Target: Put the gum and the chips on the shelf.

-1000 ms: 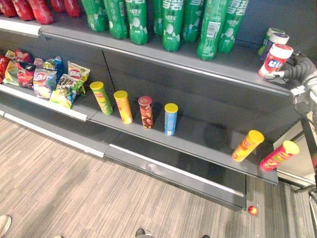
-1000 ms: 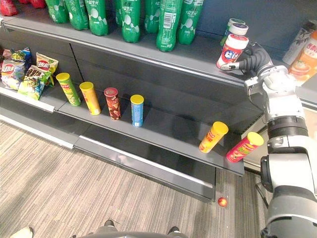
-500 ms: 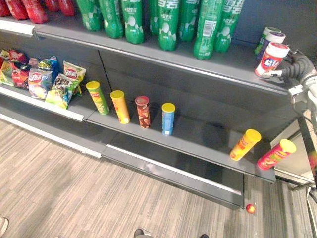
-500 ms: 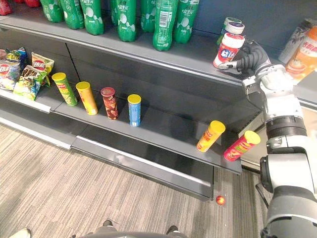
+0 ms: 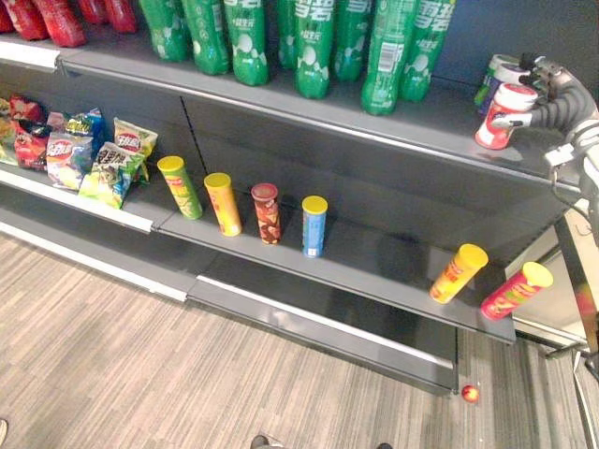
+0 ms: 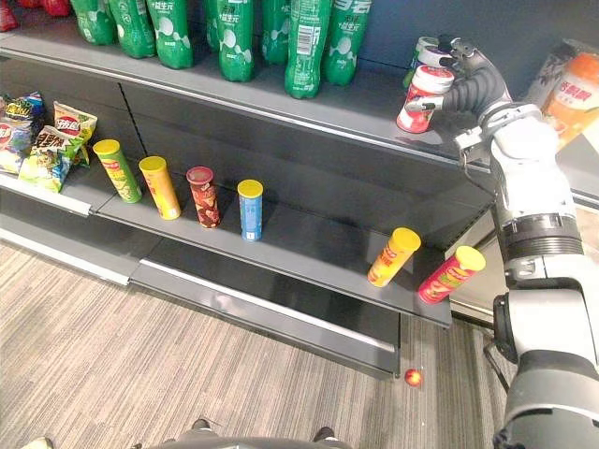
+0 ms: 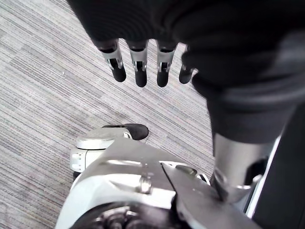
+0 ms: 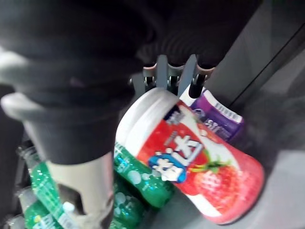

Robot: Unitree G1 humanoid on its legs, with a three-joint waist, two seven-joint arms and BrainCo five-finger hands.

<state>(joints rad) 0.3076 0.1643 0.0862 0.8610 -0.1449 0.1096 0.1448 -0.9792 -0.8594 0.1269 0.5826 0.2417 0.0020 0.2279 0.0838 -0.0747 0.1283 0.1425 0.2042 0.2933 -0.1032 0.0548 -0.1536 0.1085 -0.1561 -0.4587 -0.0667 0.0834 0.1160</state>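
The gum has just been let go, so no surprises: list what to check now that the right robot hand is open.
1. Grip: right robot hand open, no longer gripping the gum jar: ok.
2. Jar over the upper shelf: ok.
3. Jar upright: ok.
4. Jar base resting on the shelf: ok.
5. Gap to the purple jar behind it: cannot tell.
6. Idle arm: left robot hand open, holding nothing: ok.
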